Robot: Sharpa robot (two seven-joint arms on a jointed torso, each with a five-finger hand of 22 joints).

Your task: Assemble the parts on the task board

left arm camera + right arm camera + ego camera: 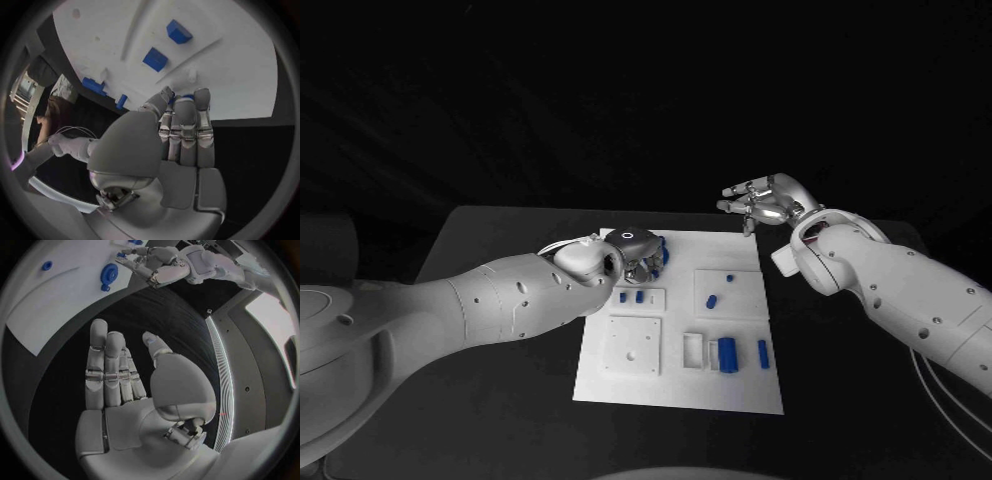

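The white task board (678,385) lies in the middle of the black table. My left hand (635,255) reaches over its far left corner, fingers straight and close together with the thumb against them. A small blue part (187,96) shows pinched at the fingertips (201,95). A round blue part (109,274) lies on the board just beside that hand (156,262). My right hand (764,205) hovers past the board's far right corner, fingers close together and holding nothing. Its palm (125,405) faces the bare table.
Other blue parts sit on the board: two small ones (640,296), a peg (711,299), a block (726,354) and a bar (763,353). A white square plate (633,346) lies on the near left. Black table surrounds the board.
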